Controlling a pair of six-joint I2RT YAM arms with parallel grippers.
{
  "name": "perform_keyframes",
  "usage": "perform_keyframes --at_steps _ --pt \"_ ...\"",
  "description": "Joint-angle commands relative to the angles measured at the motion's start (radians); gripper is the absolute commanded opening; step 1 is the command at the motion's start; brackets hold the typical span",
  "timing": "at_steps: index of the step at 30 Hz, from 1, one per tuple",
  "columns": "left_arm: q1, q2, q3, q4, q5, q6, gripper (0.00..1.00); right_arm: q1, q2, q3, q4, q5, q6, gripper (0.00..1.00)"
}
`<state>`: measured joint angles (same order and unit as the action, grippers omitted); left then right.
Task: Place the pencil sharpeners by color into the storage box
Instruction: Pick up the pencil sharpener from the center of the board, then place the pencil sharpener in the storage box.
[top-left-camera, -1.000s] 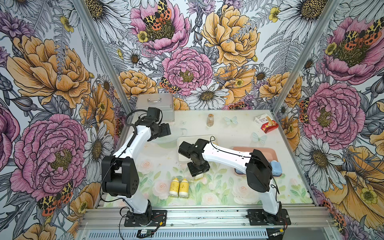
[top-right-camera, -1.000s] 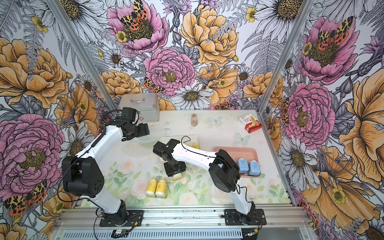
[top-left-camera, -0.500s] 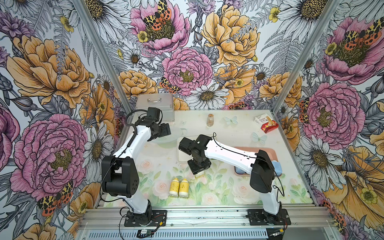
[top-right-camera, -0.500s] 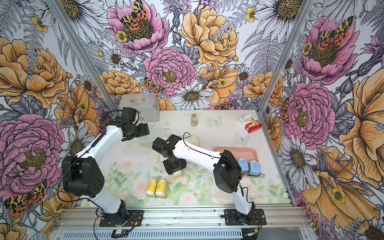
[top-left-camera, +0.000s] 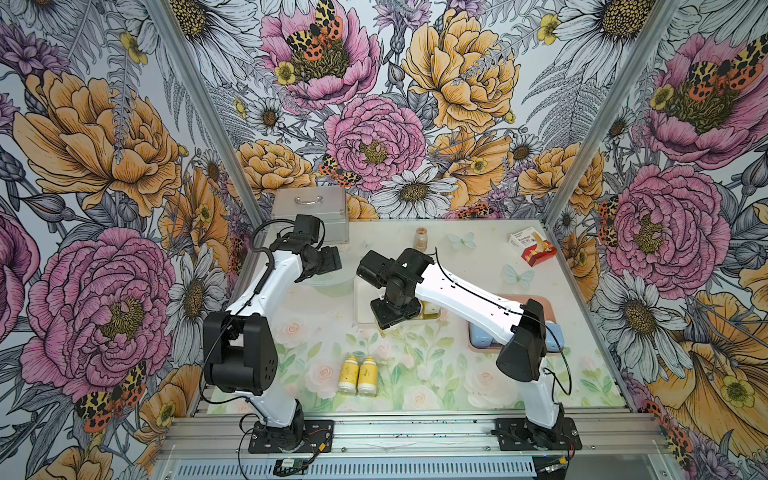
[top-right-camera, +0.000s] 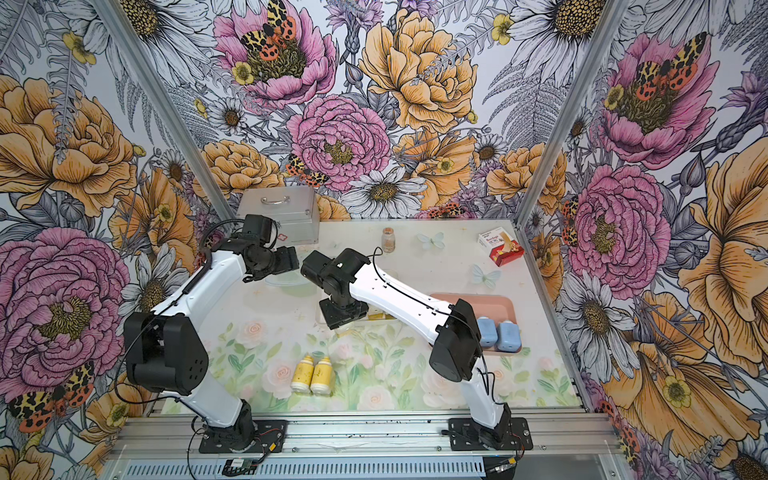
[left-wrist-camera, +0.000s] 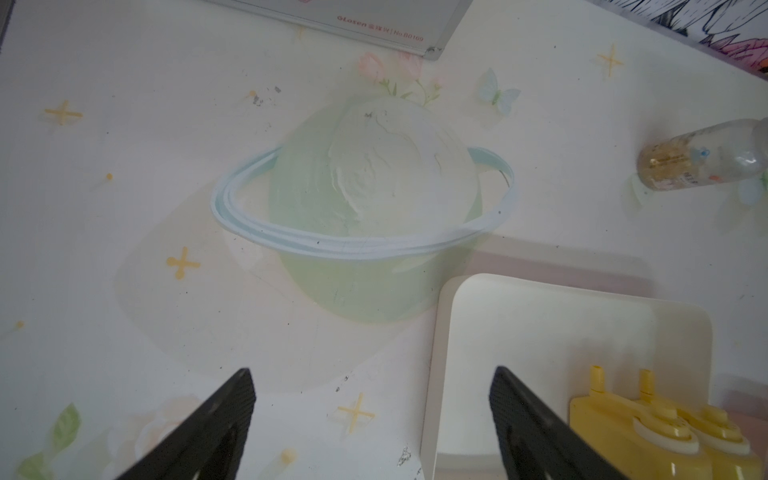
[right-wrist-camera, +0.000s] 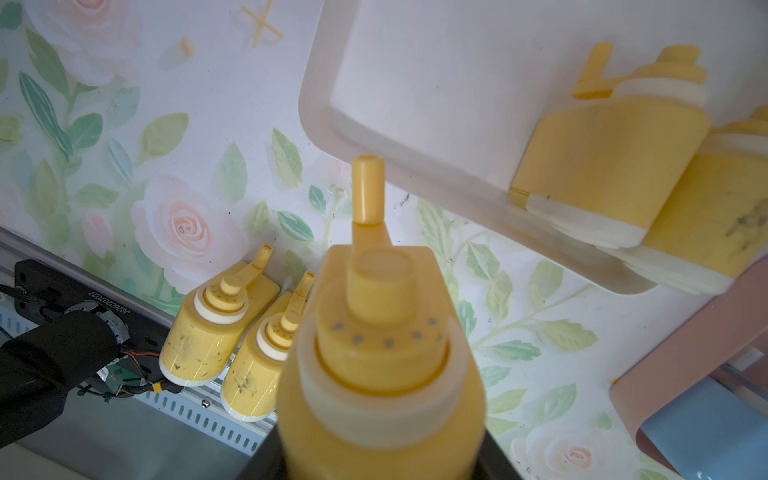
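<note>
Now the right gripper (top-left-camera: 392, 319) holds one yellow sharpener (right-wrist-camera: 380, 353) tight between its jaws, and the thin spout of it points away from the wrist camera. A second ago this gripper was over the bare mat (top-left-camera: 415, 374), closer to the front rail (top-left-camera: 374, 432). Since then it has mostly gone up, and it is now above the front edge of the white tray (top-left-camera: 360, 305). The grip has not changed at all; the jaws are as far apart as they were, clamped on the same piece. Two tray sharpeners (right-wrist-camera: 615, 158), also yellow, lie side by side inside the white tray, at the end next to the pink tray (top-right-camera: 494, 303). A loose pair (top-left-camera: 349, 374) of yellow ones lies on the mat near the front, touching each other, just where they lay before. The wrist camera sees that pair past the held piece, by the rail. Two blue sharpeners (top-right-camera: 508, 336) sit side by side in the pink tray. The left gripper (left-wrist-camera: 371, 374) has not moved. Its jaws stand wide with nothing between them, above a green planet (left-wrist-camera: 365, 199) printed on the mat, close to the metal box (top-left-camera: 309, 214). A brown vial (top-left-camera: 420, 239) stands up at the back, and a red and white carton (top-left-camera: 534, 249) lies well apart from it. Both sit where they sat a second ago, and so do the two trays.
</note>
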<state>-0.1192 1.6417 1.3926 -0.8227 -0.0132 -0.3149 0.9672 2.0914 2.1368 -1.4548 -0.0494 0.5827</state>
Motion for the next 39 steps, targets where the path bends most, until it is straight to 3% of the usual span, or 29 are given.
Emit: perform_keyframes --at_steps 1,18,39 --pt "0.01 -0.013 -0.01 0.018 0.007 -0.006 0.89 -0.025 0.048 0.054 -0.001 0.039 0.013 0.43" --pt "0.01 -0.012 -0.01 0.017 0.013 -0.009 0.89 -0.103 0.223 0.205 0.043 0.056 0.055 0.42" --pt "0.012 -0.005 -0.01 0.017 0.016 -0.008 0.89 -0.149 0.31 0.221 0.068 0.062 0.105 0.42"
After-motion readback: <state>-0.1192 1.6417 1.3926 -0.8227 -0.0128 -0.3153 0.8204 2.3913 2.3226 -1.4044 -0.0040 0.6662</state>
